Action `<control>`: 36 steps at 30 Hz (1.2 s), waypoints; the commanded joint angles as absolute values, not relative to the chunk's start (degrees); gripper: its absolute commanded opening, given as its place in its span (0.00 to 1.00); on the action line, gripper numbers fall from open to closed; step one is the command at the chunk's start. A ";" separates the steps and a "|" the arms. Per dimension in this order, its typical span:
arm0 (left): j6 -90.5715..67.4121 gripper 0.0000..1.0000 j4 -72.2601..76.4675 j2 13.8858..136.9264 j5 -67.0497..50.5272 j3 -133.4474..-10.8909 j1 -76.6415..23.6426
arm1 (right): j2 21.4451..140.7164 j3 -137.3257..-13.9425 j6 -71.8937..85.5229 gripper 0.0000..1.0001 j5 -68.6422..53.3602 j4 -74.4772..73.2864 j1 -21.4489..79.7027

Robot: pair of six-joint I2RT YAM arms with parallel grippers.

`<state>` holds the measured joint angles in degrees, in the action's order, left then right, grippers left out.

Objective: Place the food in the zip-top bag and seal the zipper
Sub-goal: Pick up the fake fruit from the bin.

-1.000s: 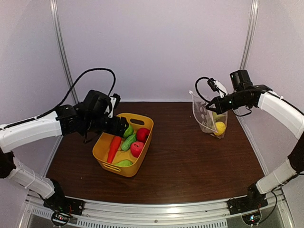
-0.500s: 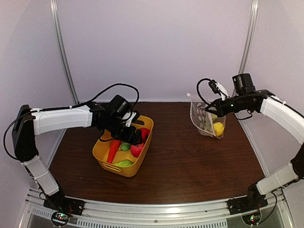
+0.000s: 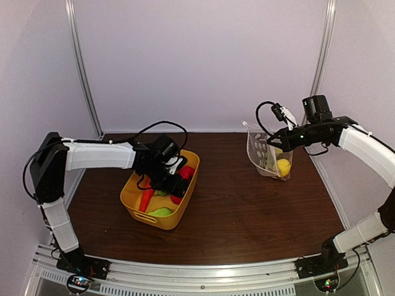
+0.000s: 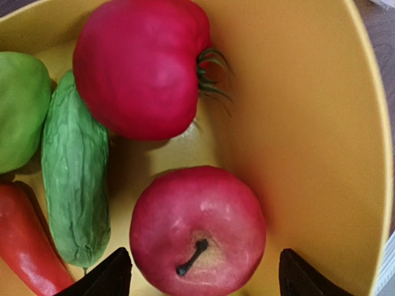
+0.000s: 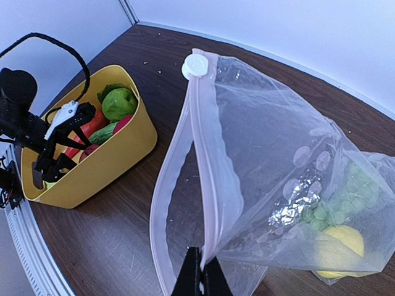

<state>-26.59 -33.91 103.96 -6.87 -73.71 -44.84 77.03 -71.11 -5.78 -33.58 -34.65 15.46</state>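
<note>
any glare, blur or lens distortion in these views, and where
Left wrist: very close, the apple shows a dull sheen and slightly soft edges. Right wrist: a bright crinkled glare patch on the zip-top bag beside the grapes, otherwise sharp. Top external: even light, but the frame posts look slightly bowed, suggesting lens distortion.

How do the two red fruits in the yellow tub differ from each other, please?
The apple shows a dark stem in a pale yellowish dimple; the tomato-like fruit has a green leafy calyx. The apple's skin is streaked paler; the tomato-like fruit is evenly deep red. The apple lies between the fingers of the open left gripper; the tomato-like fruit lies beyond them. Both are red, rounded and inside the yellow tub.
</note>
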 commanded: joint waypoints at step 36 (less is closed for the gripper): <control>-17.99 0.61 -19.50 82.17 -5.69 -79.84 -47.53 | 82.42 -81.16 -7.32 0.00 -31.59 -41.72 18.04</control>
